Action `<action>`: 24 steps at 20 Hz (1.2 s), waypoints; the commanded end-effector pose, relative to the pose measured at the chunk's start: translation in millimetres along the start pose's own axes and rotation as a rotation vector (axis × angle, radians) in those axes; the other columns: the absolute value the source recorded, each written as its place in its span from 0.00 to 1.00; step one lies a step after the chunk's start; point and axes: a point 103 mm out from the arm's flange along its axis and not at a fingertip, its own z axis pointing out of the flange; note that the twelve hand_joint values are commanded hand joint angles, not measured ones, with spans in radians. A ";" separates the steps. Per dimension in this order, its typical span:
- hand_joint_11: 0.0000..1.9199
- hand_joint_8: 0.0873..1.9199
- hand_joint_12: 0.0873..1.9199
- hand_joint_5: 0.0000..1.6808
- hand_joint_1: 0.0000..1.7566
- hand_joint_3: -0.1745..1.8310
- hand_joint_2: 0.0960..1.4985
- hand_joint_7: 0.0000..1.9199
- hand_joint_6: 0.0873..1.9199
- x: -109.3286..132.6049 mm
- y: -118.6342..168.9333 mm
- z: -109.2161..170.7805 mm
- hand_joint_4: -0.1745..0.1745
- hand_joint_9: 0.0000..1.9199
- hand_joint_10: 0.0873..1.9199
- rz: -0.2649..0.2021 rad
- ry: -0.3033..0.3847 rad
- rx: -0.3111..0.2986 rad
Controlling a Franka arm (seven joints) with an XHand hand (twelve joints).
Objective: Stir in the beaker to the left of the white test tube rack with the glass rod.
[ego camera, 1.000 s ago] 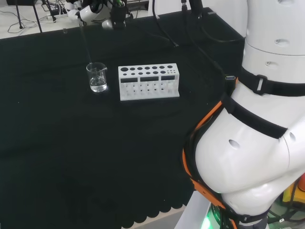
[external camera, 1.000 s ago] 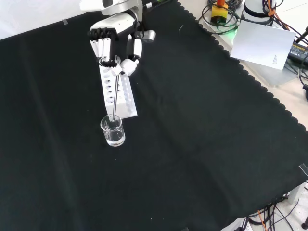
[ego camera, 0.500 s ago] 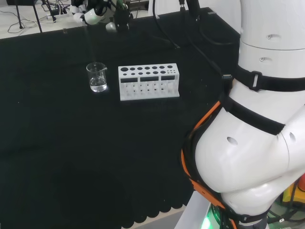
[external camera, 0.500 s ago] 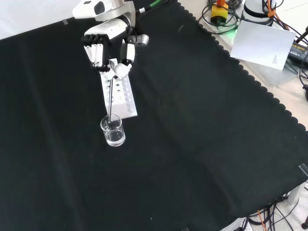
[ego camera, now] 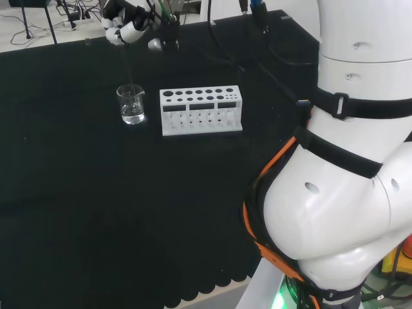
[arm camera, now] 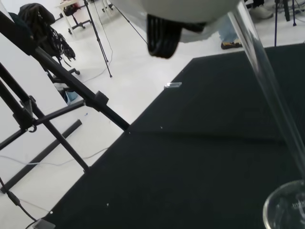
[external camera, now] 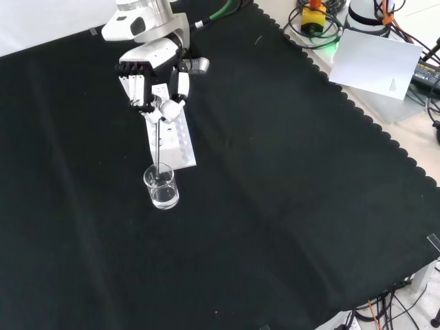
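I have the hand [external camera: 152, 79] pinching the top of the glass rod [external camera: 159, 146], which hangs below the fingertips with its lower end at the mouth of the beaker [external camera: 161, 187]. The white test tube rack [external camera: 170, 141] sits beside the beaker. My worry: if I sweep too wide, the rod could catch the rim and tip the beaker onto the surface [external camera: 289, 192].

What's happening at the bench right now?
The black and white hand pinches a clear glass rod above the small clear glass beaker. The rod's lower end reaches down to the beaker's mouth. The beaker holds a little clear liquid and stands beside the white test tube rack on the black cloth.
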 end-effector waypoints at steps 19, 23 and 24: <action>0.86 0.61 0.33 0.65 0.74 0.46 0.43 0.60 0.36 -2.5 9.4 36.9 0.00 0.88 0.41 0.034 0.013 0.053; 0.86 0.61 0.34 0.65 0.74 0.46 0.43 0.60 0.36 0.0 16.5 41.0 0.00 0.88 0.41 0.032 0.017 0.048; 0.86 0.61 0.34 0.65 0.74 0.46 0.43 0.60 0.36 -1.7 18.0 41.9 0.00 0.88 0.41 0.036 0.018 0.047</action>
